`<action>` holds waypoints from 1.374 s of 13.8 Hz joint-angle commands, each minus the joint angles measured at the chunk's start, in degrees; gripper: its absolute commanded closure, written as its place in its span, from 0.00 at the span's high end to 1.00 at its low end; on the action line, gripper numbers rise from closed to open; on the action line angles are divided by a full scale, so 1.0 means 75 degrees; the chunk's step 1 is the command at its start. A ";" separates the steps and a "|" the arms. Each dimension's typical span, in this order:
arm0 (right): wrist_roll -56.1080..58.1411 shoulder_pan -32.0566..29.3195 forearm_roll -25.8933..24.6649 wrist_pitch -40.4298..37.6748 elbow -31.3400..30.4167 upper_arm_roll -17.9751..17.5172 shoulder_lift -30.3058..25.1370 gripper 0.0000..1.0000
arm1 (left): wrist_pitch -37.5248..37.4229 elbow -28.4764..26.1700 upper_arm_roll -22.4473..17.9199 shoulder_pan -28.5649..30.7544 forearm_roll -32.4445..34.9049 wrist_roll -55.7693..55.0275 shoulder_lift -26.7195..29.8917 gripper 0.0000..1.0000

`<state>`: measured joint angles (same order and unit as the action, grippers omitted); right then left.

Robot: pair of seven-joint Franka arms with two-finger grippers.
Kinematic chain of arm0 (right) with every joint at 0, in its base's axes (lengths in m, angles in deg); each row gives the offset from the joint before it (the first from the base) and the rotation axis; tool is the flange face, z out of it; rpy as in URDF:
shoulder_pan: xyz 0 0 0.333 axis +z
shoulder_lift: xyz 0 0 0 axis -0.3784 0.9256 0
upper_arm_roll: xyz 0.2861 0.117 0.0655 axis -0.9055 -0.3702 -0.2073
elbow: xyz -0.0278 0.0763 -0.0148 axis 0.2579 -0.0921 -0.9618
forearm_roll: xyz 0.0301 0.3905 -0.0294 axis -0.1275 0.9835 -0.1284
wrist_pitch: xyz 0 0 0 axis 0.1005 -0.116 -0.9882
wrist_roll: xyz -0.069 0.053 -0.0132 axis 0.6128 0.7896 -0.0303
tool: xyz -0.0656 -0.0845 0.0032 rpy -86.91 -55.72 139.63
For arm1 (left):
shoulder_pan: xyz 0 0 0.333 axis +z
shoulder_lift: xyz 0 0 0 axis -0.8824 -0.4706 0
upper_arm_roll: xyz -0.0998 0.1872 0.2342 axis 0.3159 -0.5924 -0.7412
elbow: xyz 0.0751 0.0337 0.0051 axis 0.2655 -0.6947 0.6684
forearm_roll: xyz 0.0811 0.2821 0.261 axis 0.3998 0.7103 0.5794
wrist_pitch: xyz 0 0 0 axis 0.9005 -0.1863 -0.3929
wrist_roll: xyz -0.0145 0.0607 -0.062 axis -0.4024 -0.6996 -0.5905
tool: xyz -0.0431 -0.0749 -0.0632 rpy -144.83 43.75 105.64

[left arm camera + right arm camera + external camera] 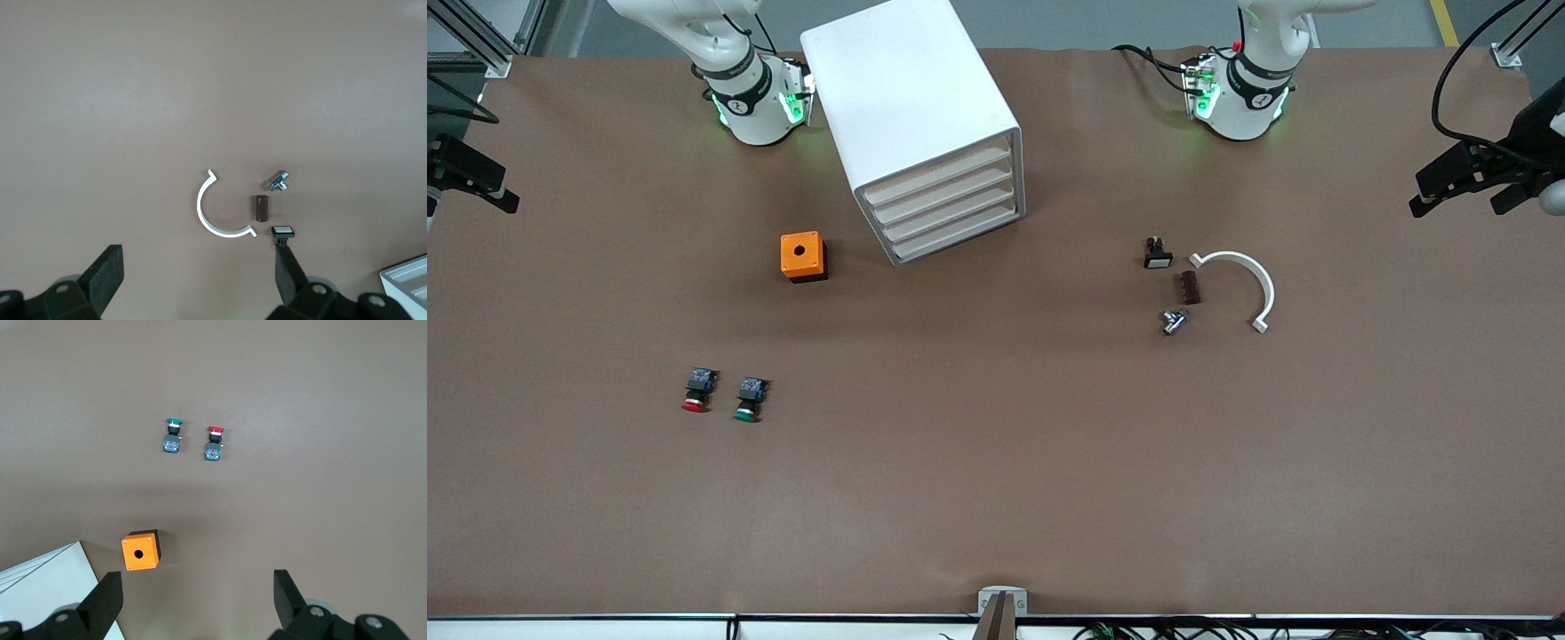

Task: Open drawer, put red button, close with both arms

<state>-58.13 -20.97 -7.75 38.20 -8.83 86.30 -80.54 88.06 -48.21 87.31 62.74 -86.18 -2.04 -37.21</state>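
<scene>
The white cabinet point(916, 116) stands between the two arm bases, and its topmost drawer point(938, 178) is closed. The red button point(696, 391) lies on the table toward the right arm's end, beside the green button point(749, 400). It also shows in the right wrist view point(214, 444). My right gripper point(197, 587) is open and empty, high over the table near the orange box point(140, 550). My left gripper point(198, 267) is open and empty, high over the table at the left arm's end. Both grippers show in the front view. Both arms wait.
The orange box point(803, 256) sits beside the cabinet. Toward the left arm's end lie a white curved piece point(1256, 268), a brown block point(1190, 287), a metal fitting point(1173, 321) and a black switch with a white cap point(1158, 255). My black grippers hang over both table ends.
</scene>
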 commanded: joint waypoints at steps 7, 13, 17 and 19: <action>-0.0018 -0.0017 -0.0013 0.0000 -0.0134 0.0061 -0.0181 1.00 | -0.0095 0.0115 0.0048 0.0289 0.0043 0.0092 -0.0191 1.00; 0.0087 -0.0228 -0.0002 -0.0011 -0.0111 0.0072 -0.0135 1.00 | -0.0059 0.0430 0.0060 0.0396 0.0032 0.0069 -0.1255 1.00; 0.0088 -0.0216 -0.0013 0.0001 -0.0018 0.0061 -0.0111 1.00 | -0.0071 0.0525 0.0235 0.0104 0.0008 -0.0491 -0.2182 1.00; 0.0017 -0.0216 -0.0013 -0.0023 0.0065 0.0049 0.0005 1.00 | -0.0071 0.0525 0.0247 -0.0282 0.0020 -0.1193 -0.2476 1.00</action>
<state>-58.11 -21.85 -7.76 38.29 -8.80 87.29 -80.57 88.35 -46.30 88.83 63.20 -86.21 -6.49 -53.69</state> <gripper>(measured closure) 0.000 0.000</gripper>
